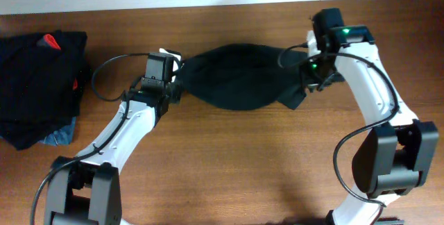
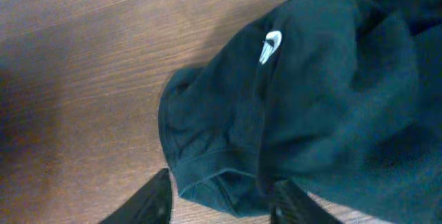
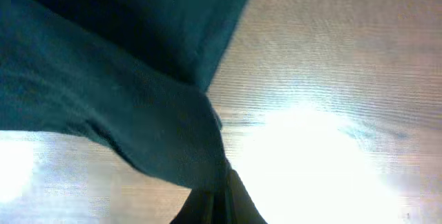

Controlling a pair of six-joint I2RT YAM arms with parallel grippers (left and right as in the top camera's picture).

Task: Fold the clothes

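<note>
The shirt (image 1: 239,78) is held stretched above the surface (image 1: 243,162), pinched by the right claw (image 3: 215,203); soft and limp, it is best gripped at hems

A black shirt (image 1: 239,77) hangs stretched and sagging over the wooden table's far middle, bunched at both ends, a small white swoosh logo (image 2: 271,45) showing. More dark clothes (image 1: 38,86) lie heaped at the far-left edge.

The brown wooden table (image 1: 229,148) carries a heap of dark folded clothes (image 1: 38,86) at its left edge, and a black shirt (image 1: 239,78) with a small white logo is held up over its middle.
</note>
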